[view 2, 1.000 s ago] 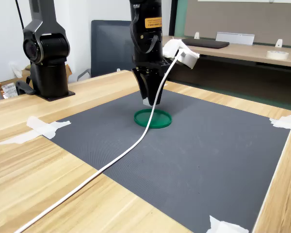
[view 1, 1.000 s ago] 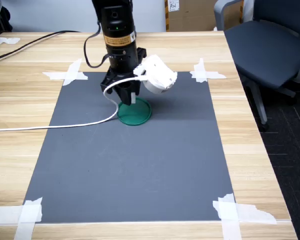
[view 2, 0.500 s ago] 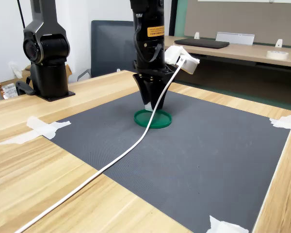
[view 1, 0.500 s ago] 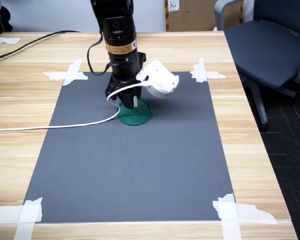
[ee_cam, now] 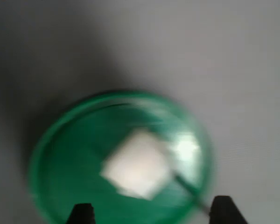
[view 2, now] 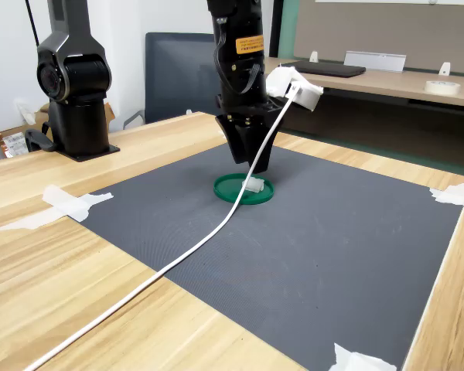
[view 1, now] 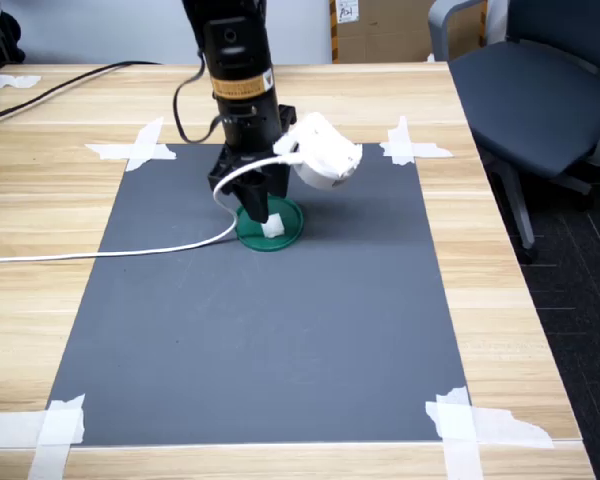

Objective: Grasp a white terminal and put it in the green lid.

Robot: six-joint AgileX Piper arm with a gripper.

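Holds nothing in the jaws, judging by the first exterior view: points them straight down over the green lid (view 1: 292, 231), tips just above it and close behind the white terminal (view 1: 273, 229), with no grip on the block. Leaves that terminal sitting inside the lid, on its floor within the low rim, near the middle of the disc in the first exterior view, so the placing step looks done. Keeps the lid on the dark mat (view 1: 260, 340) taped at its corners to the wooden surface (view 1: 40, 200), likely to stop things sliding. Trails a white cable (view 1: 130, 250) off to the first exterior view's left, clear of the lid, from the white camera box (view 1: 320, 152) on the wrist. Shows, in the wrist view, two dark fingertips (ee_cam: 81, 213) well apart at the frame's edge, so reads as jaws spread wide; also shows the terminal (ee_cam: 137, 170), blurred, resting on the green floor (ee_cam: 60, 154) between those tips and touching neither. Confirms, in the second exterior view, the terminal (view 2: 254, 185) lying in the lid (view 2: 230, 188) directly under the jaws, partly crossed by the cable. Calls next, probably, for a straight lift, to avoid nudging block or lid.
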